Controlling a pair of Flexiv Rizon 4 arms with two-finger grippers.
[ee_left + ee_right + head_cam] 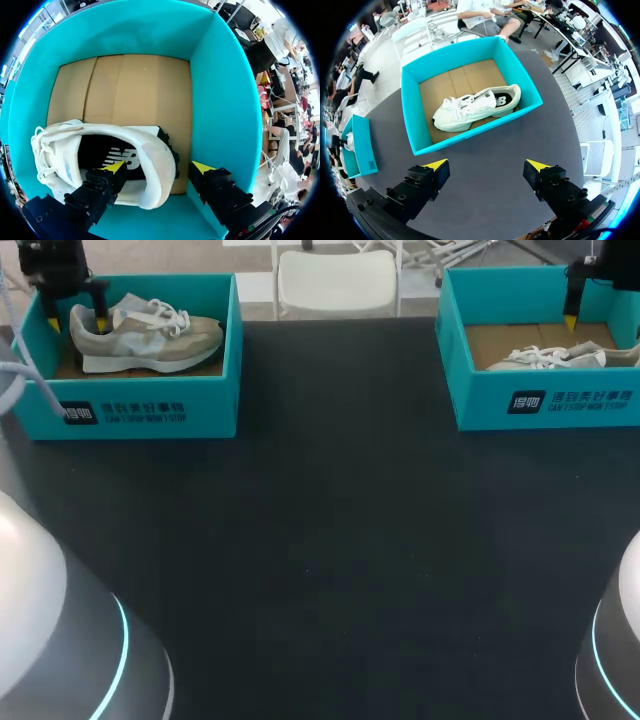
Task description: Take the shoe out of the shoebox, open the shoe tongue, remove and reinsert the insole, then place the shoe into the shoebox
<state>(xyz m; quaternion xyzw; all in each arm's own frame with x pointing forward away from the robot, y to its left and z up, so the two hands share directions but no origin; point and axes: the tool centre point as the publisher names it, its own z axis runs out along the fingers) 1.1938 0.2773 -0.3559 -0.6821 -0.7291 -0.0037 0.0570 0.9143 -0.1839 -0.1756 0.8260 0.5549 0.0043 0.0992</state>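
Two shoes lie boxed. Upper left, left gripper point(159, 166) fingers stand spread astride the left shoe point(150, 335) heel, one inside the collar: a weak pinch may let it slip, or snag the left shoebox point(150, 415) wall. Upper right, right gripper point(487, 165) hovers, fingers spread, above the right shoe point(475, 107).

Arms: both stretched far forward.
Left gripper point(158, 167) low, fingers apart; right gripper point(487, 164) higher, fingers apart, pointing down.
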